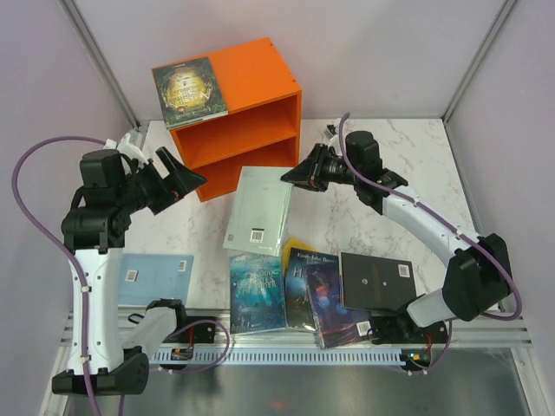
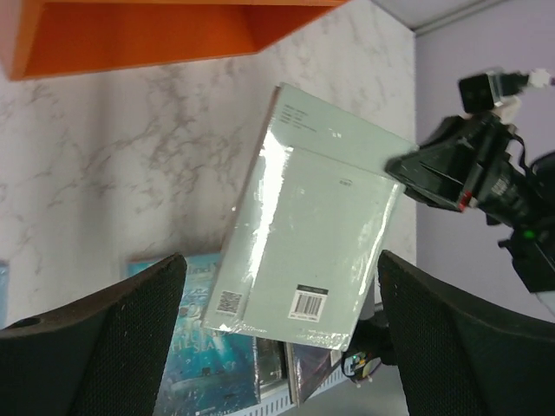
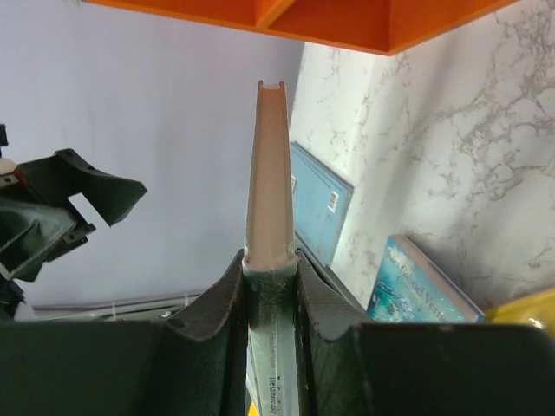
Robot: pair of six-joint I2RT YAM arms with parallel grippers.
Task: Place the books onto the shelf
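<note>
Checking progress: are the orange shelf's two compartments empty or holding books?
Empty, from the top view: both compartments of the shelf look bare; one book lies on top.

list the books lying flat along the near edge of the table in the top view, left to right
light blue thin paperback → teal picture-cover paperback → two dark blue paperbacks → black paperback; the yellow book is mostly buried under others, so it is left out

Shelf (image 1: 238,130) at back, book (image 1: 189,91) on top. Second book (image 1: 260,211) before it. Book row (image 1: 257,293) at near edge, lone book (image 1: 156,277) left.
</note>
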